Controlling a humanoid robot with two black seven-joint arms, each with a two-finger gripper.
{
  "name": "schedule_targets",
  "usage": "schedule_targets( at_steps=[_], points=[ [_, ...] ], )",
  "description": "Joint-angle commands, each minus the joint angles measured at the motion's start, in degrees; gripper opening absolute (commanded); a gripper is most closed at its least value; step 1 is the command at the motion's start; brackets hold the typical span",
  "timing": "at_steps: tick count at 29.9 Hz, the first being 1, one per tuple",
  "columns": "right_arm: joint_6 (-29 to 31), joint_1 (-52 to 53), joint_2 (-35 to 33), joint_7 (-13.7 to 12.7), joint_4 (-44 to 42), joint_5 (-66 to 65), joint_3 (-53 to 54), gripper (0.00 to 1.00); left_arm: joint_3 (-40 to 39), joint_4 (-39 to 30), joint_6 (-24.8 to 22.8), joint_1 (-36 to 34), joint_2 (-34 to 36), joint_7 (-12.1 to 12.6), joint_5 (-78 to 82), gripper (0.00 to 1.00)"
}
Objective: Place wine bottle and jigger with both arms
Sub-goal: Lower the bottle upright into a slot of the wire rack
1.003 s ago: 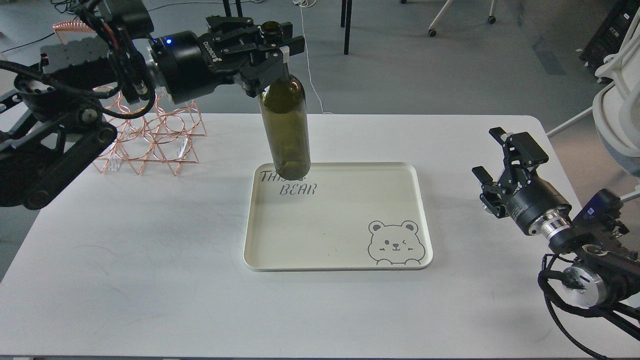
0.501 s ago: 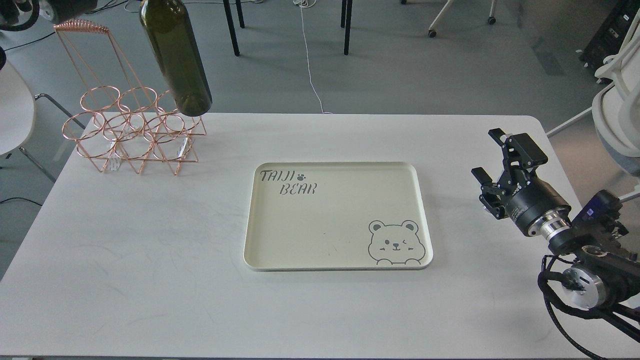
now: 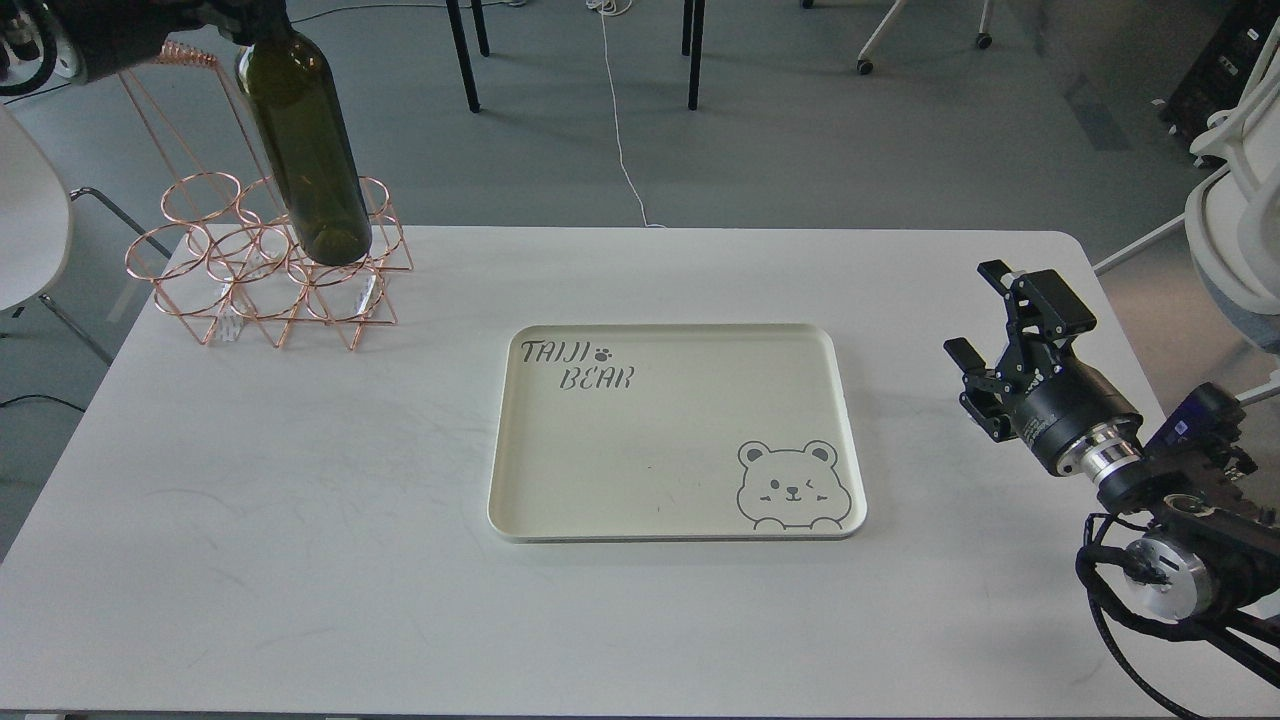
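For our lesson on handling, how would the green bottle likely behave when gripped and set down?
The wine bottle looks like smooth glass, so probably slippery and breakable. Tall and narrow, it may tip easily. It looks empty, so perhaps fairly light.

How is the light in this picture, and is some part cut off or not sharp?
Head view: soft, even light with faint shadows beside the tray; all in focus; the wine bottle shows a pale sheen, its neck and the left pincer cropped by the top edge; the right pincer is sharp.

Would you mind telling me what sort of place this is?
Probably a robotics lab or office: a white table on grey carpet, wheeled office chairs nearby, and a loose white cable trailing across the floor.
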Motion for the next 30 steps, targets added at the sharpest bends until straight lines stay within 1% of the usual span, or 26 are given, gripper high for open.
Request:
schedule_targets(
  at_steps=[1, 8, 13, 19, 26, 30],
  points=[
    [0.0, -0.1, -0.1, 0.0, 0.0, 0.0, 0.1, 0.98, 0.5, 1.1, 0.5, 0.0, -0.1, 0.0, 0.2, 0.11],
    [0.0, -0.2, 0.0, 0.0, 0.1, 0.0, 0.1, 0.98, 0.8, 1.4, 0.7, 0.2, -0.6, 0.0, 0.2, 0.11],
    [0.0, -0.3, -0.1, 0.0, 0.1, 0.0, 0.3, 0.98, 0.8, 3.4, 1.3, 0.6, -0.8, 0.0, 0.1, 0.12],
    [0.0, -0.3, -0.1, 0.0, 0.1, 0.0, 0.4, 0.98, 2.7, 3.5, 1.5, 0.6, -0.8, 0.0, 0.0, 0.12],
    [0.0, -0.3, -0.1, 0.0, 0.1, 0.0, 0.4, 0.98, 2.7, 3.6, 1.6, 1.1, -0.8, 0.0, 0.0, 0.13],
    [0.0, -0.6, -0.1, 0.0, 0.1, 0.0, 0.4, 0.98, 2.7, 3.6, 2.2, 2.0, -0.9, 0.0, -0.1, 0.21]
  ],
)
